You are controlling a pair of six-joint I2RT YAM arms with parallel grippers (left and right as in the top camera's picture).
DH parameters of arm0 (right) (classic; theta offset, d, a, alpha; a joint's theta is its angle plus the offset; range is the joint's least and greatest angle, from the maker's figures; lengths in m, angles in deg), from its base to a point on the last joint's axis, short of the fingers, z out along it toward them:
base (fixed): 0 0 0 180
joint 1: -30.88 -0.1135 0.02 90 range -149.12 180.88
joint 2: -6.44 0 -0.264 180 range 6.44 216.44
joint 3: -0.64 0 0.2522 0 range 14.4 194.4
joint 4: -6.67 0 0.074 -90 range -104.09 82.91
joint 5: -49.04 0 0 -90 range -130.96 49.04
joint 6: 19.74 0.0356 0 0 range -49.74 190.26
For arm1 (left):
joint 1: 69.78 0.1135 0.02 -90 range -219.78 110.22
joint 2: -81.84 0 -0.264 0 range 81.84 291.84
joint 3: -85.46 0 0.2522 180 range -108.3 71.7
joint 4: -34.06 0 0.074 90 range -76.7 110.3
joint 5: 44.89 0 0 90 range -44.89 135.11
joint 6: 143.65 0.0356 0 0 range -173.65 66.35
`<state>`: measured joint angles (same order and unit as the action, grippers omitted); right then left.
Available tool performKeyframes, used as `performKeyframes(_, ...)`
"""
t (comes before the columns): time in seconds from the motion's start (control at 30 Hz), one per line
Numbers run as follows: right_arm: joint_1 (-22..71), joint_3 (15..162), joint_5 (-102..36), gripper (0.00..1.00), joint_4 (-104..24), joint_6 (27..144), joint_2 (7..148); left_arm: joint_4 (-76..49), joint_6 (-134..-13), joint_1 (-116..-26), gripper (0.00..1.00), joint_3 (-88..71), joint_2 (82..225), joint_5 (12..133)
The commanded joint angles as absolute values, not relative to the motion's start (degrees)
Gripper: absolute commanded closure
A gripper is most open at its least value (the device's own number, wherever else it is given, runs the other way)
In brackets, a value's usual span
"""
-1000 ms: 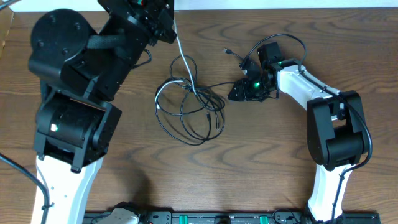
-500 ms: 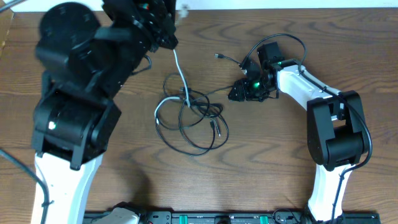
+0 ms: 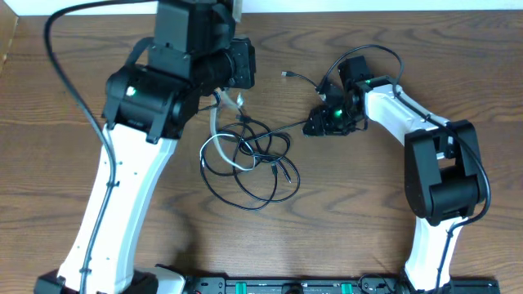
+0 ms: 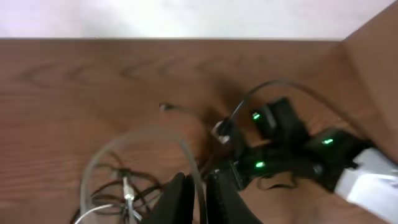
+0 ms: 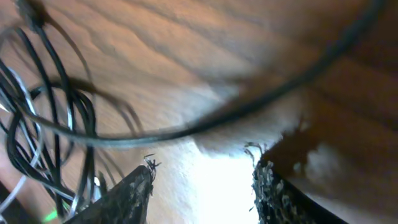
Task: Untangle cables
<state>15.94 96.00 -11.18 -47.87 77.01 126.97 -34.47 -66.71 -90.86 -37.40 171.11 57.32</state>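
Note:
Several thin black cables [image 3: 260, 160] lie tangled in loops on the table's middle. A short white cable [image 3: 216, 129] runs from my left gripper [image 3: 227, 96] down over the tangle. In the left wrist view that gripper [image 4: 200, 198] is shut on the white cable [image 4: 144, 134], which arcs out ahead of the fingers. One black strand runs right from the tangle to a plug end [image 3: 287, 75]. My right gripper [image 3: 315, 125] is low at the tangle's right edge. In the right wrist view it [image 5: 205, 186] is open and empty, with a black strand [image 5: 186, 132] crossing just ahead of it.
The table's far edge [image 3: 368, 10] meets a white wall. The right arm [image 4: 292, 163] with green lights shows ahead of the left gripper. The arm's own thick black cord [image 3: 372, 51] loops above the right wrist. The arm bases [image 3: 270, 286] stand along the front edge.
My left arm has swung right and come down toward the tangle, still gripping the white cable, which went from taut to a slack loop. The right arm has hardly moved.

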Motion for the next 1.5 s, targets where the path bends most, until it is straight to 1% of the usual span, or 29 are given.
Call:
performKeyframes(0.0, 15.70, 97.49, -13.30, 0.46, -49.46, 75.08, 122.10, -35.21, -64.63, -90.14, 0.83, -38.32, 171.22, 54.37)
performKeyframes(0.03, 15.61, 97.68, -13.13, 0.44, -49.66, 75.04, 120.76, -35.36, -64.65, -89.83, 0.83, -38.32, 171.22, 54.21)
performKeyframes(0.07, 15.42, 97.77, -13.15, 0.41, -49.70, 75.06, 119.30, -35.51, -64.91, -89.31, 0.78, -38.32, 171.20, 54.19)
performKeyframes(0.13, 14.52, 97.81, -13.17, 0.37, -49.46, 75.08, 116.00, -37.15, -68.76, -87.58, 0.77, -38.32, 171.20, 51.70)
performKeyframes(0.2, 13.63, 97.81, -13.17, 0.35, -49.07, 75.19, 114.18, -39.95, -72.11, -85.77, 0.78, -38.29, 171.38, 49.73)
performKeyframes(0.33, 11.29, 97.79, -13.46, 0.36, -47.93, 77.22, 113.31, -45.18, -73.00, -82.99, 0.78, -37.11, 171.94, 49.78)
performKeyframes(0.47, 9.41, 97.79, -14.53, 0.36, -45.96, 80.48, 114.38, -46.46, -73.04, -82.64, 0.77, -32.68, 172.32, 49.78)
performKeyframes(0.57, 8.79, 97.79, -14.57, 0.36, -45.24, 80.94, 114.80, -46.09, -73.02, -82.62, 0.72, -28.46, 172.84, 49.73)
performKeyframes(0.87, 8.71, 97.79, -16.23, 0.35, -45.64, 80.92, 114.82, -42.55, -73.88, -81.40, 0.71, -19.04, 177.19, 49.99)
performKeyframes(0.97, 8.71, 97.79, -16.67, 0.35, -45.64, 80.92, 114.82, -41.20, -73.90, -81.35, 0.69, -17.31, 179.53, 49.99)
performKeyframes(1.1, 8.71, 97.79, -16.71, 0.34, -45.66, 80.92, 114.82, -40.65, -72.32, -81.37, 0.64, -17.22, 183.22, 50.19)
performKeyframes(1.3, 8.71, 97.79, -17.11, 0.33, -45.66, 80.90, 114.82, -39.14, -60.74, -81.37, 0.48, -17.22, 187.35, 59.22)
performKeyframes(1.37, 8.71, 97.79, -17.09, 0.33, -45.70, 80.92, 114.82, -40.06, -57.29, -81.37, 0.43, -17.22, 188.38, 59.48)
performKeyframes(1.47, 8.71, 97.77, -17.11, 0.33, -45.68, 80.90, 114.82, -40.91, -53.20, -81.37, 0.39, -17.22, 188.86, 59.46)
